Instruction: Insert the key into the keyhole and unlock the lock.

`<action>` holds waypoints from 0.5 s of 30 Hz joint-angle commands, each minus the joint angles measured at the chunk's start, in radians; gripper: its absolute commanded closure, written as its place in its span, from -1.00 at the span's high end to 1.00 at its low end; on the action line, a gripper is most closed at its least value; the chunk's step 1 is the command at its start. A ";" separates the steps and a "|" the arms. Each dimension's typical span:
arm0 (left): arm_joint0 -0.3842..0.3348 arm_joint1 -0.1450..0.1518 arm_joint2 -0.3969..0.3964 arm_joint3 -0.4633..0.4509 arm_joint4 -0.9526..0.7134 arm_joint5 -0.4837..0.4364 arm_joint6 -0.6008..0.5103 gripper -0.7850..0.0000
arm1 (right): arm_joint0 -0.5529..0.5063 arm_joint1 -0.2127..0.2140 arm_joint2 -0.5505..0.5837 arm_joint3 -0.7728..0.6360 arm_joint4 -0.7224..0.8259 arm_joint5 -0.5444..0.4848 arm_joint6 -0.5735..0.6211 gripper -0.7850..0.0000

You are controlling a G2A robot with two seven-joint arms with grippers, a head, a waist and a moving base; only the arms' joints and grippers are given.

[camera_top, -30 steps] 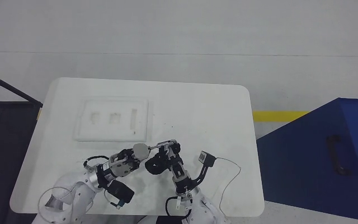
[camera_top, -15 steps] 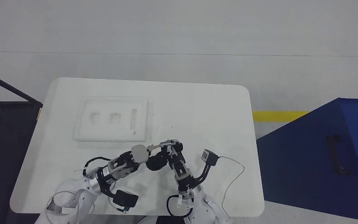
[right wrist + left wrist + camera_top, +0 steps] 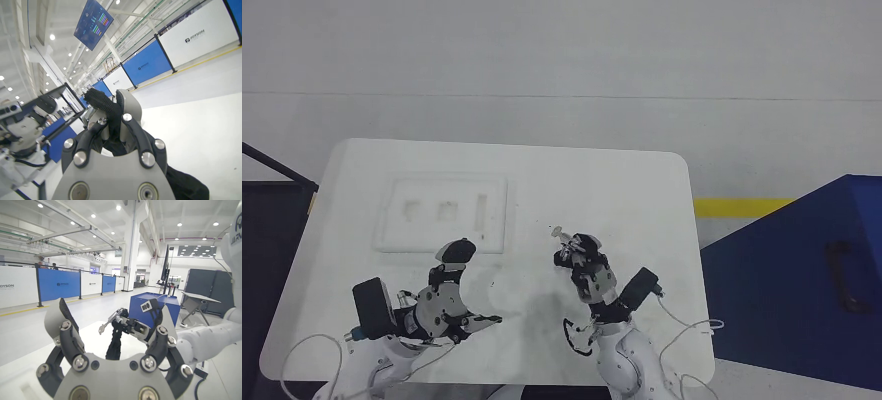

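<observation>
A silver key [image 3: 102,329] on a ring sticks out from the fingertips of my right gripper [image 3: 118,318], which is shut on it. A black ribbed cable [image 3: 100,104] also runs between those fingers and hangs down below them [image 3: 114,344]. From above, that gripper [image 3: 572,246] is over the table's middle front with the key's head [image 3: 559,232] pointing to the back left. My left gripper [image 3: 113,306] is open and holds nothing. It sits at the left front [image 3: 454,251], well apart from the key. I cannot make out a lock body.
A white foam tray [image 3: 392,215] with shallow recesses lies at the back left of the white table [image 3: 632,190]. A blue cabinet [image 3: 802,280] stands off the table's right side. A thin wire [image 3: 687,310] trails near the right front edge.
The left gripper let go of the key, opened, and pulled back to the left. The right gripper moved right and back with the key.
</observation>
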 commanded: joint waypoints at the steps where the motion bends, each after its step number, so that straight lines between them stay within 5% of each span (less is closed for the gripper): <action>1: 0.000 0.001 -0.004 0.002 0.012 -0.007 -0.003 1.00 | 0.022 0.004 -0.001 0.047 -0.112 0.053 -0.013 -1.00; 7: 0.005 0.001 -0.012 -0.004 0.049 0.008 0.014 1.00 | 0.081 0.012 -0.011 0.165 -0.352 0.214 -0.039 -1.00; 10: 0.005 0.001 -0.012 -0.004 0.061 0.010 0.021 1.00 | 0.084 0.009 -0.005 0.176 -0.265 0.184 -0.058 -1.00; 15: 0.006 0.002 -0.015 -0.006 0.093 0.021 0.034 1.00 | 0.059 -0.006 0.022 0.109 0.143 0.043 -0.008 -1.00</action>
